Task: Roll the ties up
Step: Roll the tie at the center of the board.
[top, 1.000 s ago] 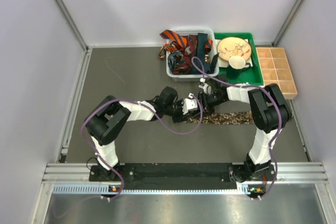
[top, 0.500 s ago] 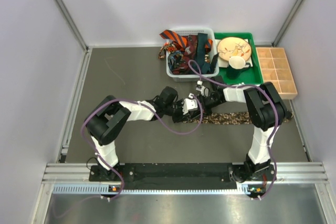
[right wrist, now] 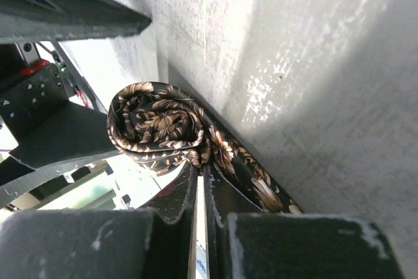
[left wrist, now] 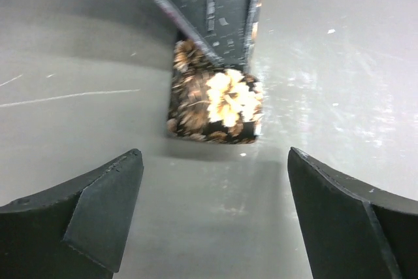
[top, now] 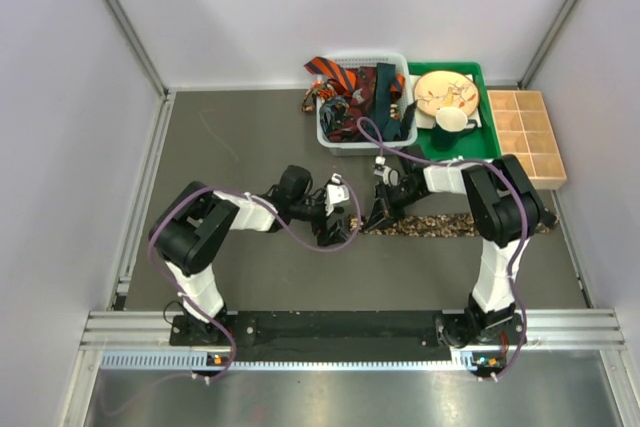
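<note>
- The left gripper (top: 338,227) hovers low over the counter (top: 250,147), its jaws spread wide with nothing between them.
- From the left wrist, the roll (left wrist: 214,108) lies on the counter just beyond the two open fingertips, at 12 o'clock from them, not touching either.
- The right gripper (top: 379,215) has its jaws closed, pinching fabric at the edge of that roll.
- The speckled tie (top: 430,226) is rolled at its 9 o'clock end; the rest lies flat, running toward 3 o'clock.
- The roll sits between the two grippers, near the middle of the counter.
- More ties (top: 345,82) are heaped in a white basket (top: 350,146) at 12 o'clock, some draped over its rim.
- A green tray (top: 484,139) just beside the basket holds a plate (top: 445,90) and a cup (top: 450,120).
</note>
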Action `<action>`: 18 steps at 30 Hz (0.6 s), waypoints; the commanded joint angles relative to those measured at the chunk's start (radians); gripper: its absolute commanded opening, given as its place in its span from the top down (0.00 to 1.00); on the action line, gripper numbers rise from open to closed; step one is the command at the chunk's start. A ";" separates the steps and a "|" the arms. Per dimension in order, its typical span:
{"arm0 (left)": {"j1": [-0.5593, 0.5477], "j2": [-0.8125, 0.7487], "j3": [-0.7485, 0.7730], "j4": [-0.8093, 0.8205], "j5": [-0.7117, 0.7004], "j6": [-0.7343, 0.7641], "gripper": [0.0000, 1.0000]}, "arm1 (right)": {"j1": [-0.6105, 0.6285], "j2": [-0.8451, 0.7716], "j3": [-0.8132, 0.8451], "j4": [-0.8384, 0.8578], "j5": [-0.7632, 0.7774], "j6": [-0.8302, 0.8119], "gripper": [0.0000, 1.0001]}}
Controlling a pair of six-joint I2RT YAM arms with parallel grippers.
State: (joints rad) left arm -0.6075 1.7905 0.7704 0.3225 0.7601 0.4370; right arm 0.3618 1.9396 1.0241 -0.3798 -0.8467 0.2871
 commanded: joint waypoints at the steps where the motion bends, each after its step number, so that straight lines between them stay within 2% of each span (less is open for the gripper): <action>1: -0.001 0.015 -0.039 0.182 0.134 -0.047 0.05 | 0.003 0.044 0.030 -0.025 0.092 -0.042 1.00; 7: -0.021 0.075 -0.036 0.326 0.139 -0.058 0.13 | 0.003 0.065 0.042 -0.037 0.081 -0.045 1.00; 10: -0.034 0.098 -0.020 0.332 0.131 -0.041 0.19 | 0.003 0.071 0.047 -0.041 0.075 -0.046 1.00; 11: -0.038 0.101 -0.011 0.332 0.119 -0.037 0.24 | 0.003 0.071 0.048 -0.044 0.071 -0.046 1.00; 14: -0.051 0.110 0.003 0.309 0.099 -0.018 0.32 | 0.002 0.070 0.050 -0.045 0.064 -0.048 1.00; 16: -0.061 0.106 0.004 0.308 0.085 0.002 0.34 | 0.003 0.070 0.050 -0.045 0.058 -0.051 1.00; 18: -0.077 0.101 0.018 0.245 0.065 0.049 0.39 | 0.002 0.070 0.051 -0.047 0.054 -0.054 1.00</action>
State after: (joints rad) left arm -0.6521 1.8900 0.7521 0.5838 0.8299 0.4152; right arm 0.3592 1.9667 1.0565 -0.4225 -0.8692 0.2462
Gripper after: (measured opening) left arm 0.658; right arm 0.009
